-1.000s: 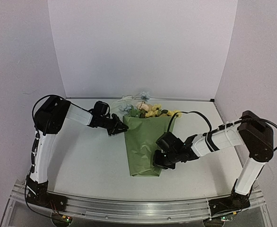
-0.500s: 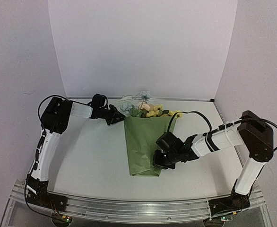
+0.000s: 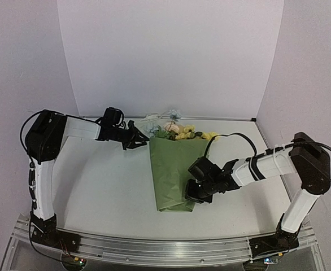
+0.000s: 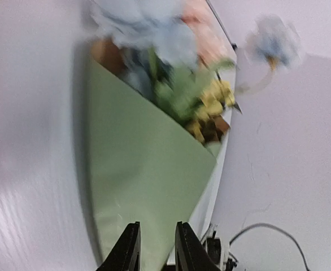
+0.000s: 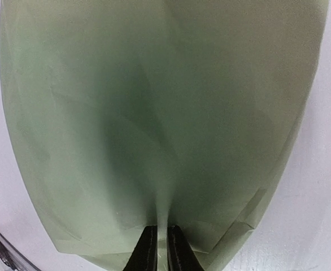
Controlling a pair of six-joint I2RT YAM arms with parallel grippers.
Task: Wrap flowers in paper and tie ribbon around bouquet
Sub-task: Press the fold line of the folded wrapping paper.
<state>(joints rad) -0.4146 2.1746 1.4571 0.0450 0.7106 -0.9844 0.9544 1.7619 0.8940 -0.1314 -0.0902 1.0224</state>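
While the right end effector (image 3: 190,193) pinches the paper (image 3: 168,164), the left end effector (image 3: 144,138) gapes beside flowers (image 3: 179,133).

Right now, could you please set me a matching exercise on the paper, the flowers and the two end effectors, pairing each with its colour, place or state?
Things:
1. the paper
2. the flowers
3. left end effector
4. right end effector

Descriptions:
A. shut on a fold of the wrapping near its narrow near end
B. showing at the wide far end of the wrapping
C. open, gripping nothing, beside the wrapping's far left corner
D. olive green, tapering toward the near end

Pairs: 1-D, 2-B, 3-C, 4-A.
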